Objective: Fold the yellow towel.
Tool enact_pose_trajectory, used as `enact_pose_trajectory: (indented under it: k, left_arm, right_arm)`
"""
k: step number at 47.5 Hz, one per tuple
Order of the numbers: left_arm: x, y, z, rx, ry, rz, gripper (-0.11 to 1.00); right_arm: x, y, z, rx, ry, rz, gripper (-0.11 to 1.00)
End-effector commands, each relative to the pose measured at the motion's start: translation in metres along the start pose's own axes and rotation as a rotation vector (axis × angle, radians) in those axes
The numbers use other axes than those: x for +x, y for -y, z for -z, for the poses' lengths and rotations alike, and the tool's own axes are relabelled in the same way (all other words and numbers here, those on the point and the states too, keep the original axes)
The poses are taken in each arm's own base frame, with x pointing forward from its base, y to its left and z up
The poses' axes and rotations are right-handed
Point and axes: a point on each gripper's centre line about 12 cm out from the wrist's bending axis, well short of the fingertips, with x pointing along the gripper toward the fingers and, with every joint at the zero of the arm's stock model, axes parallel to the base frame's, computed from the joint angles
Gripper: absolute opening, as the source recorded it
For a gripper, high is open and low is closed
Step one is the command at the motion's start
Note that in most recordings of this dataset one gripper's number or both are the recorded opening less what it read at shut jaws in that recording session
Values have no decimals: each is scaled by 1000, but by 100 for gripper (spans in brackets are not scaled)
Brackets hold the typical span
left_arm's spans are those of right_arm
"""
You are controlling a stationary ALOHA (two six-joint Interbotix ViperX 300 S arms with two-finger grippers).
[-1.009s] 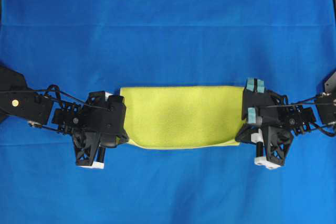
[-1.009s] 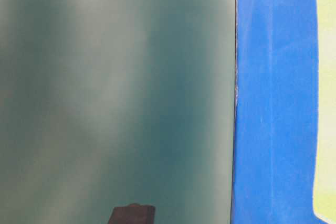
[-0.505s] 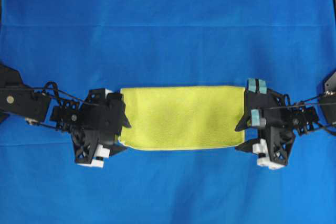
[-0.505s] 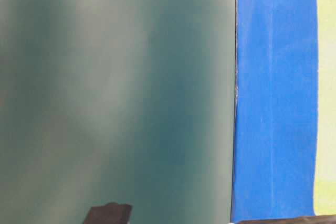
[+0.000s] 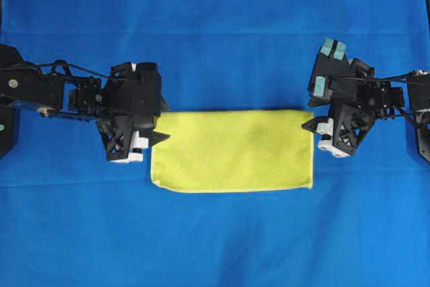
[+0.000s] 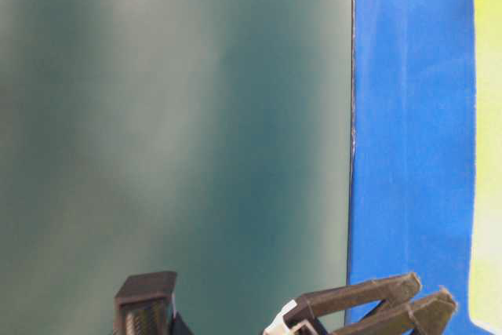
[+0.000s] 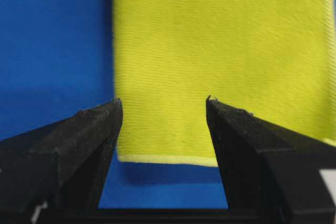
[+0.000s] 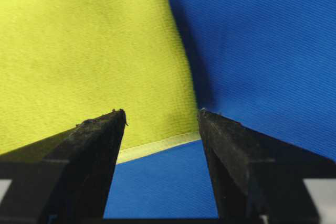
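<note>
Yellow towel (image 5: 232, 150) found lying flat on the blue-covered bench (image 5: 215, 31), near the middle, as a wide rectangle with a pale hem along its near edge. Doubled appearance, with a shadow under the short ends, suggests one fold already in place (a judgement from the shape alone).

Left gripper (image 5: 163, 121) poised just off the towel's left end, at the far corner. Fingers (image 7: 92, 129) standing wide, nothing between them; towel's hemmed corner visible through the gap in the left wrist view, not touched.

Right gripper (image 5: 308, 107) likewise stationed at the towel's right end, far corner. Fingers (image 8: 94, 135) spread fully, empty; cloth edge and hem seen between them in the right wrist view, clear of both.

Symmetrical placement judged deliberate: one gripper per short end, so the cloth can be taken evenly and kept from skewing. Open fingers consistent with either a completed release or preparation for a fresh grasp; cannot be settled from these views.

Table-level view mostly filled by a blurred grey-green surface, with a strip of blue cover and a sliver of yellow at the right; dark gripper parts at the bottom edge (which arm, not determinable).

Likely next requirement: a second fold, bringing the far long edge across to the near one.
</note>
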Motion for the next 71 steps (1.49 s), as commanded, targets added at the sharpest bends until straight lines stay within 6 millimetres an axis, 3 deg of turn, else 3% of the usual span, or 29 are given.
enact_pose_trajectory:
  k: [1, 20, 31, 36, 40, 45, 50, 53, 65, 71]
  left_arm:
    - [3, -5, -1, -8, 6, -10, 62]
    - [33, -21, 23, -42, -46, -45, 62]
    - [41, -26, 34, -55, -87, -54, 60]
    - [41, -25, 35, -56, -107, -51, 55]
    - [41, -23, 37, -52, -135, -46, 44]
    - [41, -20, 39, -46, -176, -38, 26]
    - [41, -18, 39, -38, -210, -33, 6]
    - [41, -18, 38, -37, -224, -33, 3]
    - [34, -18, 25, -35, -199, -32, 3]
    - [23, -18, 6, -45, -161, -33, 3]
  right_arm:
    - [4, 5, -3, 5, 12, 9, 61]
    - [44, 25, 12, 26, -68, 53, 61]
    - [47, 26, 14, 27, -80, 56, 60]
    - [47, 25, 13, 26, -80, 56, 60]
    - [47, 24, 14, 23, -82, 55, 58]
    - [47, 21, 14, 11, -83, 49, 46]
    - [47, 18, 15, 3, -85, 42, 15]
    - [46, 17, 15, 2, -82, 39, 3]
    - [38, 16, 8, 6, -49, 33, 3]
    - [20, 14, -4, 15, -10, 33, 3]
